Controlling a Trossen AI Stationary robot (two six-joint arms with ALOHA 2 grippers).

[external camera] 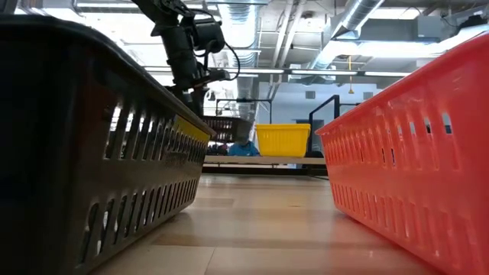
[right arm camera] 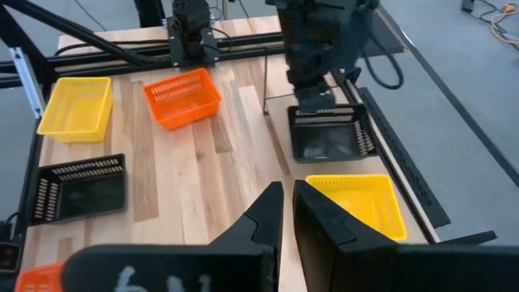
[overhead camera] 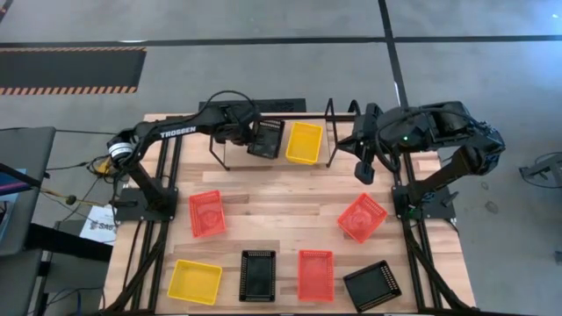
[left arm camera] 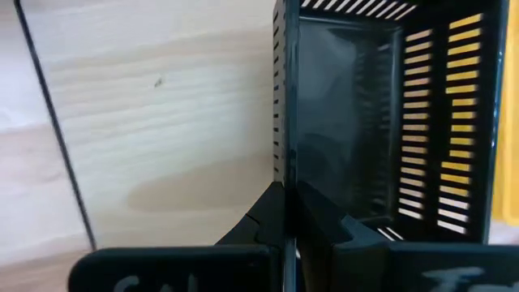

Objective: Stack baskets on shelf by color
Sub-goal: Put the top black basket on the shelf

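Observation:
A black basket [overhead camera: 266, 139] is at the shelf [overhead camera: 219, 147], next to a yellow basket [overhead camera: 304, 142] that sits between the shelf's end loops. My left gripper [overhead camera: 252, 136] is shut on the black basket [left arm camera: 365, 122]; whether that basket's bottom rests on the shelf I cannot tell. My right gripper [overhead camera: 363, 164] hovers by the shelf's right loop [overhead camera: 338, 123], slightly open and holding nothing. On the table lie two red baskets [overhead camera: 206, 213] [overhead camera: 362, 217], a yellow one [overhead camera: 194, 281], a black one [overhead camera: 257, 275], a red one [overhead camera: 315, 275] and a black one [overhead camera: 371, 285]. My left gripper holds the black basket by the wall toward the table's left [left arm camera: 285, 122]. One finger [left arm camera: 259, 231] is outside the wall and the other finger [left arm camera: 357, 239] is inside the basket. The fingers come from the table's left, slanting down.
In the low view a black basket [external camera: 99, 137] and a red basket [external camera: 412, 145] fill the foreground, with bare wood between them. The table's black frame [overhead camera: 167, 175] runs along both side edges. Bare wood lies in the middle of the table [overhead camera: 281, 206].

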